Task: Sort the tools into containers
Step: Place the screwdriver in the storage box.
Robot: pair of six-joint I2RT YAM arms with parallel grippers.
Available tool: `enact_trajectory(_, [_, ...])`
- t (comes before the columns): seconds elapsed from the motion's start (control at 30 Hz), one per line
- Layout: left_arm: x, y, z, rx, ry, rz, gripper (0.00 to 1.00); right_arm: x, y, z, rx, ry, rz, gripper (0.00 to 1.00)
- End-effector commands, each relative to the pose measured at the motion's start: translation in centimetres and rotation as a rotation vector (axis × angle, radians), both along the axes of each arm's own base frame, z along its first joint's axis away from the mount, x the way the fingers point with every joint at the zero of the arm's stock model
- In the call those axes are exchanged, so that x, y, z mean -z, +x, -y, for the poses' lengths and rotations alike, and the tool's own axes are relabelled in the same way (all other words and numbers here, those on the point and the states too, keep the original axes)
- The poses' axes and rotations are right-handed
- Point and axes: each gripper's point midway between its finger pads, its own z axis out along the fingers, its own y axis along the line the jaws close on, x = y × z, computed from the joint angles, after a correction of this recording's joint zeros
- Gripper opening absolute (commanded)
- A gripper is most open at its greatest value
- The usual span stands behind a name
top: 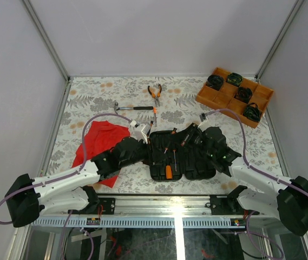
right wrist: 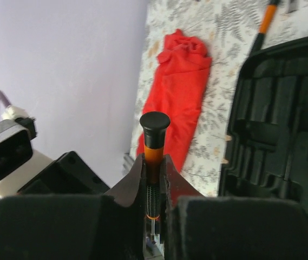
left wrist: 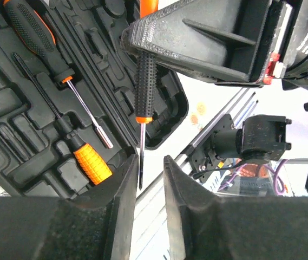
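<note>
**Top view.** The tool case (top: 197, 162) is laid open on the desk (top: 89, 92) at the middle of the near edge. The left gripper (top: 144, 134) is positioned at the case's left side and the right gripper (top: 194, 135) over its right half. The pliers (top: 155, 93) and the hammer (top: 135, 108) are found beyond the case, toward the middle of the far edge. A red cloth (top: 102, 142) is spread left of the case. An orange tray (top: 210, 97) is set in the far right corner.

**Left wrist view.** The left gripper's fingers (left wrist: 124, 206) are released and stand apart. The tip of a precision screwdriver (left wrist: 144, 81) hangs in the gap; contact with either finger cannot be told. Two screwdrivers are seated in moulded slots of the case: a black-and-orange screwdriver (left wrist: 34, 32) and an orange-handled screwdriver (left wrist: 91, 162).

**Right wrist view.** The right gripper's fingers (right wrist: 129, 184) are clenched on the handle of the precision screwdriver, just below its black cap. The red cloth and part of the open case are seen beyond
</note>
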Motion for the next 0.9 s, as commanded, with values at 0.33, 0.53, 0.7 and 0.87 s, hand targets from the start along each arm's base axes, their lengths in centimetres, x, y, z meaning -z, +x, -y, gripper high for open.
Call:
enact_trajectory(0.33, [-0.1, 2.6, -3.3, -0.133, 0.04, 0.023, 0.46, 1.1, 2.5, 6.9, 0.187, -0.547, 0.109, 0.0])
enact_trajectory(0.53, [4.5, 5.2, -7.2, -0.279, 0.199, -0.097, 0.42, 3.0, 1.8, 6.8, 0.119, -0.613, 0.078, 0.0])
enact_trajectory(0.7, [7.7, 6.3, -9.7, -0.405, 0.287, -0.162, 0.4, 3.4, 1.5, 6.5, 0.09, -0.616, 0.07, 0.0])
enact_trajectory(0.87, [10.8, 6.7, -11.0, -0.448, 0.381, -0.208, 0.4, 3.6, 1.2, 5.9, 0.048, -0.61, 0.057, 0.0])
